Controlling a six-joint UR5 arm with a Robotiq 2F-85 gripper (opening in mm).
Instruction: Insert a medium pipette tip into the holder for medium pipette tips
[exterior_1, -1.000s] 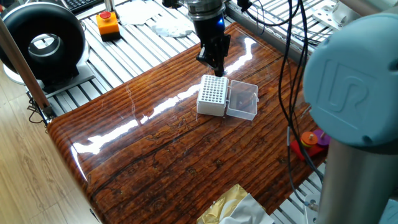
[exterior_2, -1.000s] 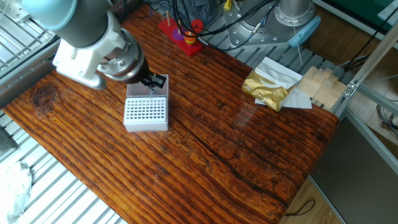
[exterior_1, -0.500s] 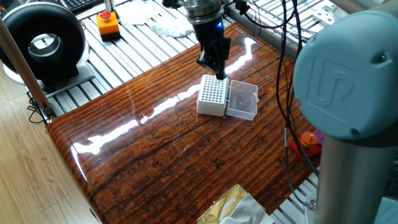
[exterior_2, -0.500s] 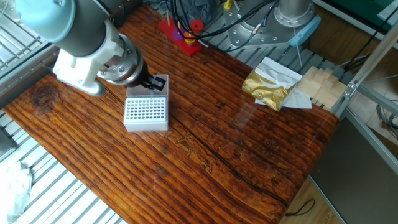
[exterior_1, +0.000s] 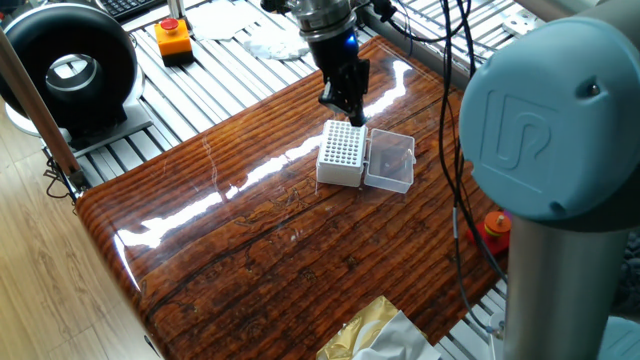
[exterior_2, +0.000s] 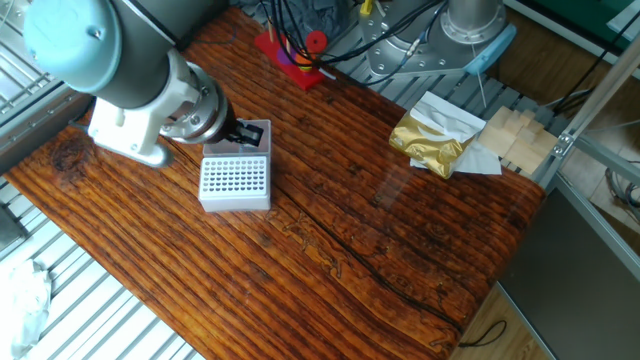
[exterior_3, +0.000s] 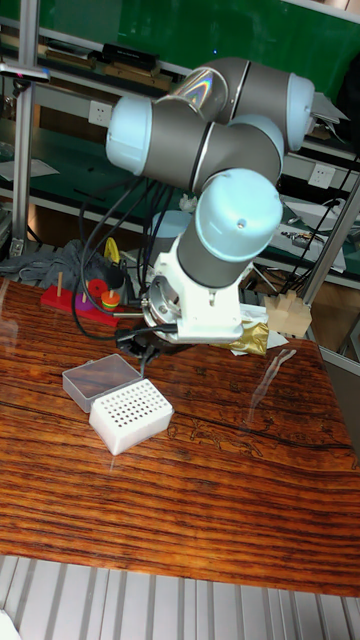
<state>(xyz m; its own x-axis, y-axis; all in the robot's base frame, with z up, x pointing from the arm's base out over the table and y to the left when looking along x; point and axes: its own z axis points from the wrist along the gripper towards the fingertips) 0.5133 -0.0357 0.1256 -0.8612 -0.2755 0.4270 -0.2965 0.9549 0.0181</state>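
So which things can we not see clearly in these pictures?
- Pipette tip: too small to find in any view; none shows whether the end effector holds one.
- End effector jaws: in the other fixed view they show only small and dark; in the tall fixed view the arm hides them.
- Holes of the holder: too small to tell which are filled.
- Clear lid: partly behind the end effector in the other fixed view.

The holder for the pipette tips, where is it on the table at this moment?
In one fixed view the holder stands near the middle of the wooden table, its clear lid open at its right, directly under the gripper.
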